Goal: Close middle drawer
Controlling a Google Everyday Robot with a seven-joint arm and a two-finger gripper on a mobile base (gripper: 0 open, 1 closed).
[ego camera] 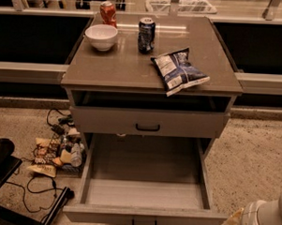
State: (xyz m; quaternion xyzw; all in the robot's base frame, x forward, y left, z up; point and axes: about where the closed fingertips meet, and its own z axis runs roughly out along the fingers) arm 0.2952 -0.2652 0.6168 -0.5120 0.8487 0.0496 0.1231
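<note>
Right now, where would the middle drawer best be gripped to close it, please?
Take the middle drawer at the small bar handle centred on its flat front, coming straight from the front: pulled far out, it should slide squarely. The gripper is partly in view, lower right.

1. Two cans on the worktop [124, 62]: a red can [108, 12], a dark can [146, 35].
2. One bowl [101, 36].
3. One snack bag [178, 71].
4. Two drawers: top drawer [108, 120], middle drawer [183, 217].
5. One claw [234, 224], bottom right corner.
</note>
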